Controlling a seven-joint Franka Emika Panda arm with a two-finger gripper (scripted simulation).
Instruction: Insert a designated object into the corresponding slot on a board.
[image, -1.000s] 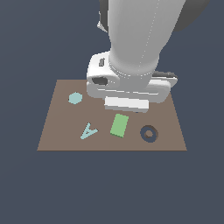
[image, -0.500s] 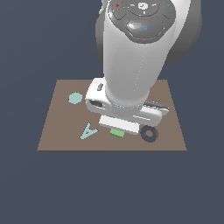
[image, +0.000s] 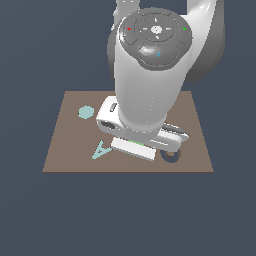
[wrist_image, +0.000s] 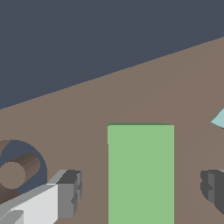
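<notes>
The light-green block lies flat on the brown board. In the exterior view only a thin green sliver shows under my hand. My gripper is open and low over the block, with one finger on each side and a gap between each finger and the block. In the exterior view the gripper sits low over the board, and the arm hides the middle of the board. The navy rectangular slot is hidden.
A pale teal hexagon and a pale teal A-shaped piece lie on the board toward the exterior view's left. A dark ring-shaped cut-out is beside the gripper. A teal corner shows at the wrist view's edge.
The arm has come down toward the board over the green block. The hand now covers nearly all of the block in the exterior view.
</notes>
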